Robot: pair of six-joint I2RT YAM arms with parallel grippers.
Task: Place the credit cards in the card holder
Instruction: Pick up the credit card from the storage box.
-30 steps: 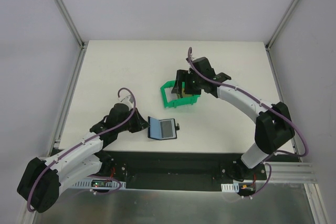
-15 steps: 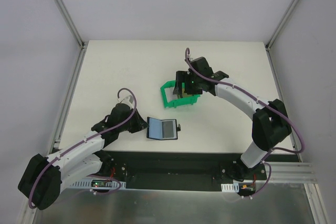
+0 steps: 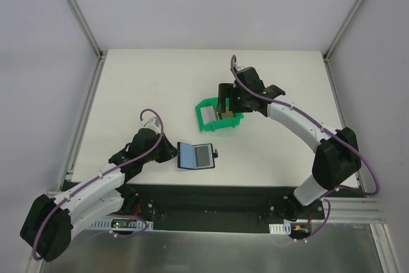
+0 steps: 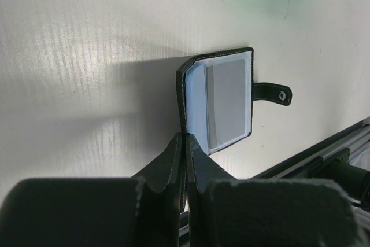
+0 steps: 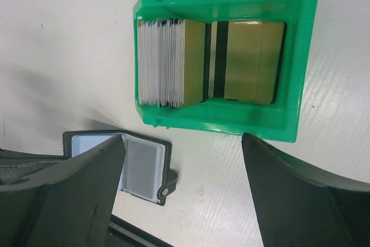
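The credit cards (image 5: 170, 62) stand on edge in a tight white and gold stack at one end of a green bin (image 5: 300, 56). Gold cards with dark stripes are in the rest of the bin. The card holder (image 4: 222, 102) lies open on the white table (image 3: 140, 81), near the bin but apart from it. Its bluish-grey inside faces up and its little snap tab sticks out to one side.

The left gripper (image 4: 184, 140) has its 2 fingers pressed together, pinching the raised black cover of the card holder midway along its side edge. The right gripper (image 5: 184, 138) hangs over the bin with its fingers (image 5: 75, 189) spread wide apart. Nothing sits between them, and no card is in either hand.
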